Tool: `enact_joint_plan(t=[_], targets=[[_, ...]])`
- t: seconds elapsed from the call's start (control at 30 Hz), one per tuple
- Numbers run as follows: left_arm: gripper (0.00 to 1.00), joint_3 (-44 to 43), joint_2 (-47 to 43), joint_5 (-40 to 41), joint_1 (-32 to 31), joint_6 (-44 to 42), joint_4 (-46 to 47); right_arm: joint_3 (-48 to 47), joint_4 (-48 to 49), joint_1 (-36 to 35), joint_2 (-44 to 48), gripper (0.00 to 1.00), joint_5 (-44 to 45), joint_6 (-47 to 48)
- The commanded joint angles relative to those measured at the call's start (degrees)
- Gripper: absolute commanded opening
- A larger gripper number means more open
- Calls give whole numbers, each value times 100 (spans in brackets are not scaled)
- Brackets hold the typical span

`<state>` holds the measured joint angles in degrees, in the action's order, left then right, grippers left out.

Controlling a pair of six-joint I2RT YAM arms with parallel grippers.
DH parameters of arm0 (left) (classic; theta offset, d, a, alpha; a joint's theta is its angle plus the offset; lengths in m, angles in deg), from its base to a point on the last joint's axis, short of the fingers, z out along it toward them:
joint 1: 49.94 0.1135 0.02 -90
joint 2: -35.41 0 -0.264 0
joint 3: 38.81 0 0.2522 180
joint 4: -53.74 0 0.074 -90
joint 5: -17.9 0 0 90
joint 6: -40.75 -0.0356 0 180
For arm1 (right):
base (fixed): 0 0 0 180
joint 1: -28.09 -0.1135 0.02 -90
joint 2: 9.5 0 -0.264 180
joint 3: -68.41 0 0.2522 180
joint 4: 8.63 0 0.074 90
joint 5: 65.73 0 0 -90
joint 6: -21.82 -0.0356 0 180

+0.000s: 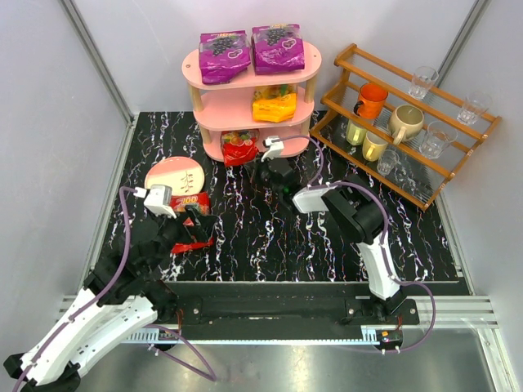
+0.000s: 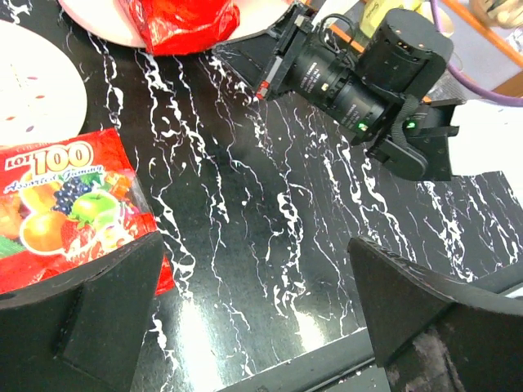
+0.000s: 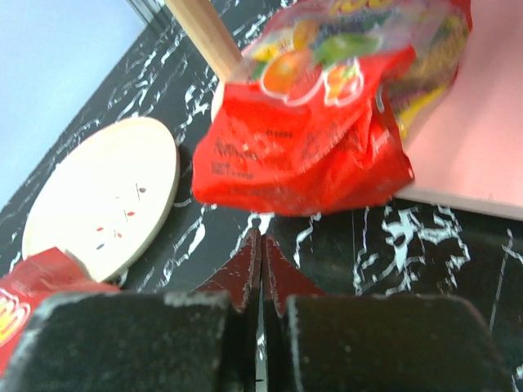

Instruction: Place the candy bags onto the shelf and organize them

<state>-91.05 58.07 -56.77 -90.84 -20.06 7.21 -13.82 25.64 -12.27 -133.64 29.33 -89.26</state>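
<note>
The pink shelf (image 1: 225, 118) stands at the far edge of the table (image 1: 270, 237). The left purple bag (image 1: 225, 55) and the right purple bag (image 1: 278, 47) lie side by side on its top tier, and the orange bag (image 1: 274, 104) is on the middle tier. The shelf red bag (image 1: 239, 147) sits on the bottom tier by a wooden post (image 3: 204, 33), crumpled and hanging over the front rim toward the table. The right end effector (image 3: 261, 282) points at it with its fingers pressed together. Its tips lie close under the bag's lower edge; whether they touch cannot be told. The table red bag (image 1: 189, 220) lies flat just beside the round plate (image 1: 174, 175). The left end effector (image 2: 253, 278) hovers over it spread wide, one finger (image 2: 90, 310) above the bag's edge. The wooden rack (image 1: 409, 122) of cups and glasses stands right of the shelf, near the right arm.
</note>
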Motion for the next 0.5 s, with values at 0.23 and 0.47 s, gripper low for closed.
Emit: enact_joint_plan(t=[0.23, 0.47], targets=[[99, -415, 55, 400, 30, -230, 8, -1327, -742, 46, -462, 0, 83, -203], [99, -459, 37, 383, 30, -238, -89, -949, -865, 37, -243, 0, 162, -712]])
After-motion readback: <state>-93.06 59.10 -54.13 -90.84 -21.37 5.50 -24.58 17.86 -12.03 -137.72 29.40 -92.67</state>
